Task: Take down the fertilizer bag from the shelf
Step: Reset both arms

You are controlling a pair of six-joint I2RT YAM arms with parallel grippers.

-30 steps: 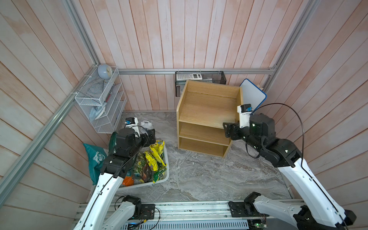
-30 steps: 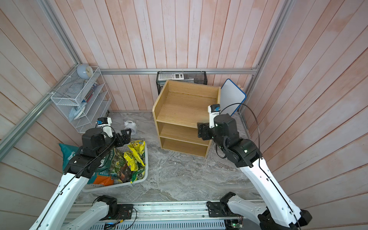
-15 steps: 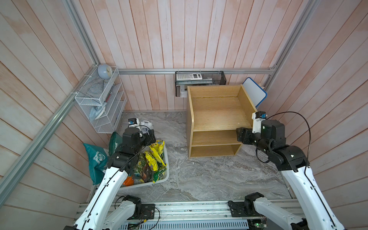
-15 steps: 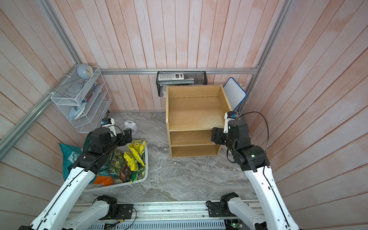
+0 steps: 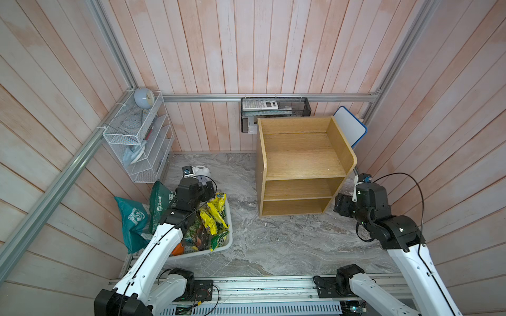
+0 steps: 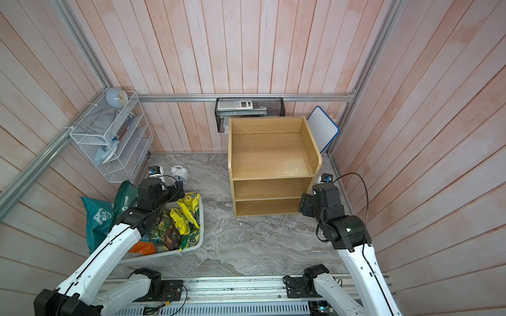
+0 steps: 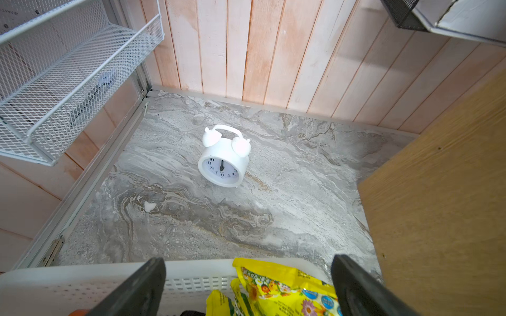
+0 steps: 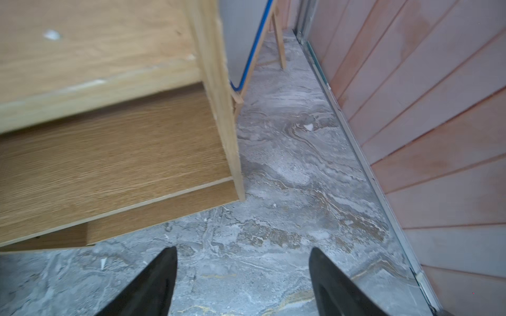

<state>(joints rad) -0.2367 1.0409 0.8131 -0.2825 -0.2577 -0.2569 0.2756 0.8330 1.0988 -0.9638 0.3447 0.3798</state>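
The oak shelf [image 5: 301, 164] [image 6: 271, 161] stands square on the marble floor at the back right, and all three tiers are bare. Its right side panel [image 8: 219, 95] shows in the right wrist view. Yellow flower-printed bags [image 5: 212, 216] [image 7: 284, 287] lie in a white basket [image 5: 219, 246] at the left; which one is the fertilizer bag I cannot tell. My left gripper [image 5: 209, 188] [image 7: 247, 276] hangs open over the basket's far end. My right gripper [image 5: 339, 203] [image 8: 242, 262] is open and holds nothing, well above the floor by the shelf's front right corner.
A white alarm clock [image 7: 223, 161] stands on the floor behind the basket. Teal bags [image 5: 131, 219] lean on the left wall under a white wire rack [image 5: 139, 145]. A black mesh basket [image 5: 275, 109] and a whiteboard [image 5: 351, 131] are behind the shelf.
The shelf has swung from a skewed stance to square and shifted right. My right gripper has drawn back to the right and toward the front. The left gripper moved slightly over the basket.
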